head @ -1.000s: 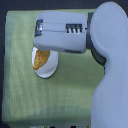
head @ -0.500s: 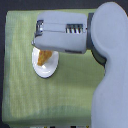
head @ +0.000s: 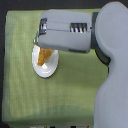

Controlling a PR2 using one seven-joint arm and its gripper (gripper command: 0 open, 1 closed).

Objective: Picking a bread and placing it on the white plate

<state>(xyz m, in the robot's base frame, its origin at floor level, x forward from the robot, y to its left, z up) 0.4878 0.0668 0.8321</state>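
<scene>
Since the bread (head: 45,55) lay on the white plate (head: 46,70) on the green-covered counter (head: 20,95), delivery looked made, though the gripper (head: 39,39) above hid whether its fingers were parted.

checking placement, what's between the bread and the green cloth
Only the white plate: the exterior view shows the bread lying on it, over the green cloth.

Woven green cloth (head: 20,85) (matt) under a smooth white plate (head: 46,71).
</scene>
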